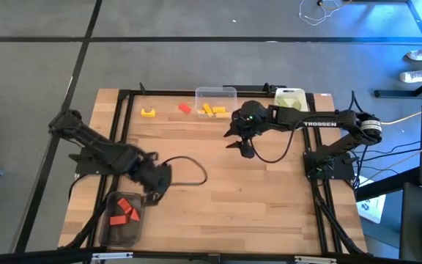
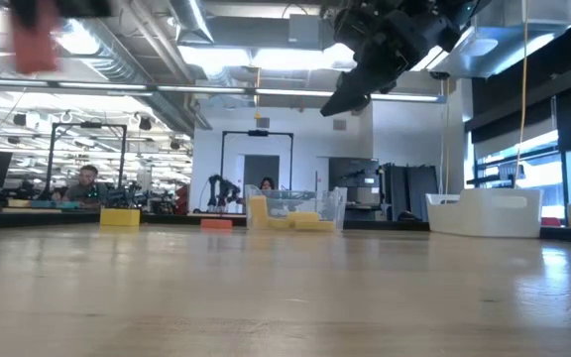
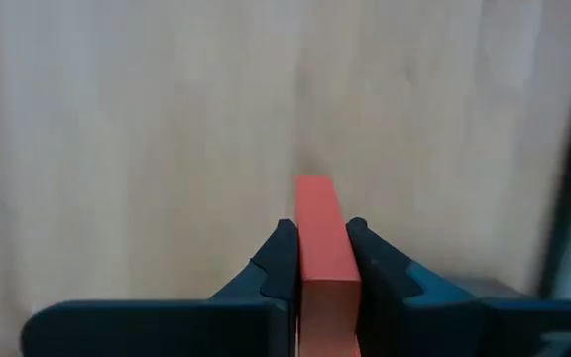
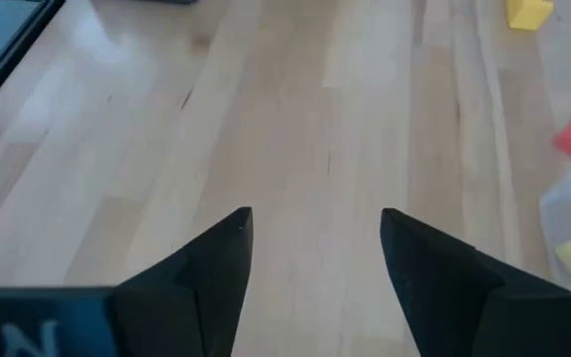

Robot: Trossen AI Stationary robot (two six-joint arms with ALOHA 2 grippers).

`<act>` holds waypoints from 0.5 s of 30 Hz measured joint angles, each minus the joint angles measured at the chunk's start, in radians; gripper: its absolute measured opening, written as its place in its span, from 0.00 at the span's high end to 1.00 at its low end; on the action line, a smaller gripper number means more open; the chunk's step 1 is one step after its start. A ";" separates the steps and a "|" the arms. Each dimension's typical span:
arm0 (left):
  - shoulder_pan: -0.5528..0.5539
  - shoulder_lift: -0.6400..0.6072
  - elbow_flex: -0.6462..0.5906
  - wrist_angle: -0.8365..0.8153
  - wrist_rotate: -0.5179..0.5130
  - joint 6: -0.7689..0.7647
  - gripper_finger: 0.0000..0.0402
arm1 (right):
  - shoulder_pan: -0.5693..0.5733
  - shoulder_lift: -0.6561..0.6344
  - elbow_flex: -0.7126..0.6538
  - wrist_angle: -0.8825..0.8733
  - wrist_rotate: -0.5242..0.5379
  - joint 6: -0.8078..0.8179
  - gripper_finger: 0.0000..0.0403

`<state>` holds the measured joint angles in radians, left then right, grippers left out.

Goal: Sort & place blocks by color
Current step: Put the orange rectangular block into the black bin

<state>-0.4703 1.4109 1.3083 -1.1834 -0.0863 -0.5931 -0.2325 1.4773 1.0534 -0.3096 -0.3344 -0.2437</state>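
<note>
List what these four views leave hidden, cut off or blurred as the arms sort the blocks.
- Red block in the left gripper: wrist view's bottom edge cuts off its near end; in the high view the gripper hides it.
- Light green blocks: in the high view the right arm covers part of their container, so no count.
- Right gripper, open: nothing between its fingers.

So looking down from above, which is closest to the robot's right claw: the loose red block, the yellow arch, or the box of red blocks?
From the right gripper:
1. Loose red block, at the far edge beside the clear container.
2. Yellow arch, farther left along that edge.
3. Box of red blocks, front-left corner, by the left gripper.
</note>
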 joint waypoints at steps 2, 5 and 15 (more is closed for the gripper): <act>-0.056 0.001 0.000 -0.031 0.032 -0.159 0.88 | 0.004 0.000 0.000 0.001 0.000 -0.004 0.45; -0.147 0.011 0.000 -0.066 0.062 -0.387 0.88 | 0.010 0.000 0.000 0.010 0.000 -0.012 0.45; -0.434 0.008 -0.012 -0.049 0.078 -0.999 0.88 | 0.012 0.000 0.000 0.052 0.001 -0.027 0.45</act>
<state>-0.9041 1.4193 1.2959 -1.2326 -0.0083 -1.5926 -0.2203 1.4773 1.0534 -0.2572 -0.3336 -0.2707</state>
